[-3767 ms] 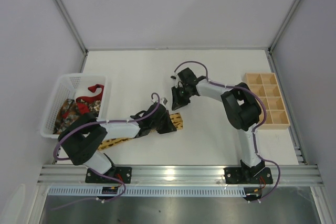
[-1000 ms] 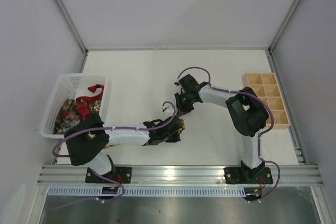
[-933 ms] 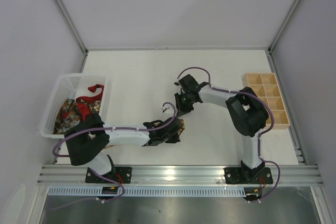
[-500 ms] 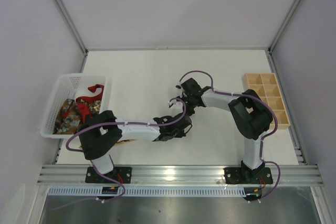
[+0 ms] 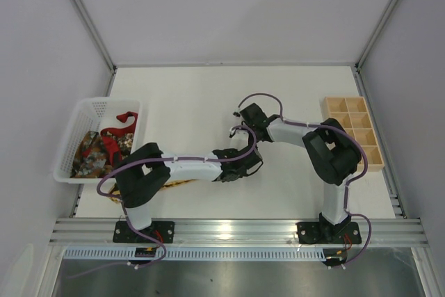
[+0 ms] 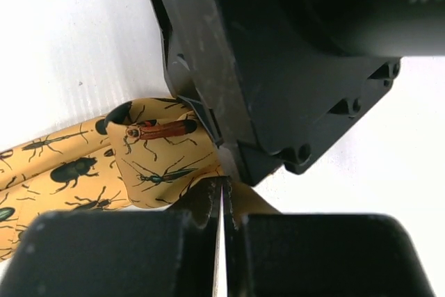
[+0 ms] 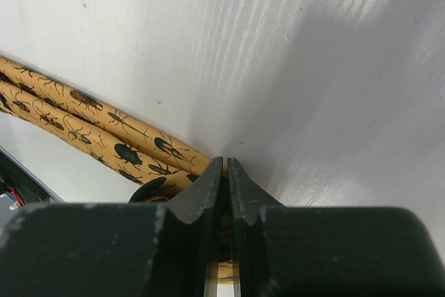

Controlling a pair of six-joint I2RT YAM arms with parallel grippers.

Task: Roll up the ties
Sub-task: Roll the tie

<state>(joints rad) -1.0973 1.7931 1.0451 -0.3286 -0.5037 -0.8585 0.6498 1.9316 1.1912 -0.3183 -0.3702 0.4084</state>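
The yellow-gold insect-print fabric necktie [image 6: 76,165] lies on the flat white table [image 5: 188,95] near its centre, its length trailing under the left arm toward that arm's base. The left gripper [image 6: 222,196] is fully closed, with a fold of this necktie pinched at its fingertips. The right gripper [image 7: 224,169] meets it tip to tip from the opposite side. Its jaws are almost closed and clamp the same fold, and 2 parallel runs of the fabric lead away to one side. The plain red fabric necktie [image 5: 124,119] and the dark multicoloured patterned necktie [image 5: 89,151] lie in the white plastic lattice basket [image 5: 83,106] at the left table edge. The light wooden compartment tray [image 5: 348,113] stands at the right edge, well apart from both grippers.
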